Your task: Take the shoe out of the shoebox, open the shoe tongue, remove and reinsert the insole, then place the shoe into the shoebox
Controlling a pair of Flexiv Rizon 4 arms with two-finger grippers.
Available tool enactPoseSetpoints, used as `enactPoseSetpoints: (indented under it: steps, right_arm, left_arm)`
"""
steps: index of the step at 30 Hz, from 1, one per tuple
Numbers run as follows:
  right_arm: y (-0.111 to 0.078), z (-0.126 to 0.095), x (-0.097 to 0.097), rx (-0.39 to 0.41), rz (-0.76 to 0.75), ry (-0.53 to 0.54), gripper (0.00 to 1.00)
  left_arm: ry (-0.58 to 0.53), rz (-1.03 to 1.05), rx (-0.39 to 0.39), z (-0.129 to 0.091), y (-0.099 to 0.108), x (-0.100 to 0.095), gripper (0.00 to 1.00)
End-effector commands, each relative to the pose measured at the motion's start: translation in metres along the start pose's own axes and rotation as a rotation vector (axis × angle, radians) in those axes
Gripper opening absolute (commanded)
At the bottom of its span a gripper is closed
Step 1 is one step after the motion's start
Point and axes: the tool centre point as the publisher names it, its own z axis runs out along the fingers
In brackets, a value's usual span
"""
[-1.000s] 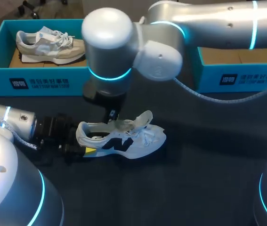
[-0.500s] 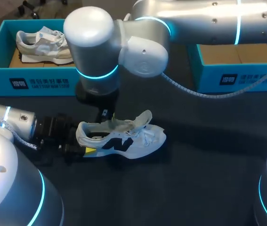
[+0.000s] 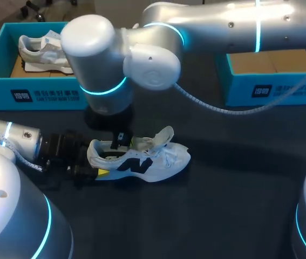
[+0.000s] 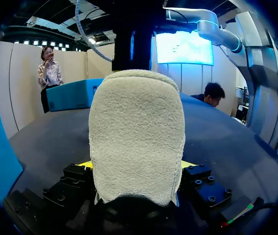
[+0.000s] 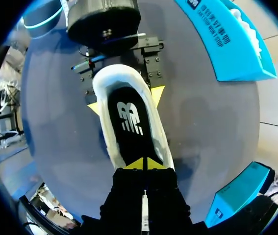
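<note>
A white sneaker (image 3: 153, 159) with a dark side logo lies on the dark table, toe to the right, tongue (image 3: 163, 136) pulled up. My left gripper (image 3: 93, 162) holds its heel: the fuzzy heel (image 4: 136, 132) fills the space between the yellow fingertips (image 4: 86, 164), which press on both sides. My right arm reaches across from the right. Its gripper (image 3: 122, 139) is shut, tips together just over the shoe's opening. In the right wrist view the shut gripper (image 5: 144, 164) hangs above the black insole (image 5: 129, 117), which lies flat inside the shoe.
A blue shoebox (image 3: 45, 94) at the back left holds another sneaker (image 3: 45, 51). A second blue box (image 3: 271, 89) stands at the back right, partly behind my right arm. Bare table lies in front of and to the right of the shoe.
My right arm has swung left, and its shut gripper has moved slightly left and down toward the shoe's opening. The left gripper and the shoe have stayed put.
</note>
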Motion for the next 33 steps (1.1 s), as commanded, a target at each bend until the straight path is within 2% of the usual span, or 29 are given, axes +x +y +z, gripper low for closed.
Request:
enactPoseSetpoints:
  steps: [1, 6, 16, 24, 33]
  right_arm:
    - [0.006, 0.004, -0.004, 0.030, -0.029, -0.011, 0.00]
    - [0.006, 0.012, -0.008, 0.034, -0.070, -0.012, 0.00]
    - [-0.002, 0.033, 0.001, -0.013, -0.085, -0.033, 0.00]
    - [-0.009, 0.053, 0.003, -0.032, -0.070, -0.005, 0.00]
    - [-0.010, 0.060, 0.001, -0.057, -0.064, -0.010, 0.00]
  left_arm:
    - [-0.001, 0.001, 0.000, 0.000, 0.000, 0.000, 0.00]
    - [-0.001, 0.001, 0.000, 0.000, 0.000, 0.000, 0.00]
    - [-0.001, 0.001, 0.000, 0.000, 0.000, 0.000, 0.00]
    - [-0.001, 0.001, 0.000, 0.000, 0.000, 0.000, 0.00]
    - [-0.001, 0.001, 0.000, 0.000, 0.000, 0.000, 0.00]
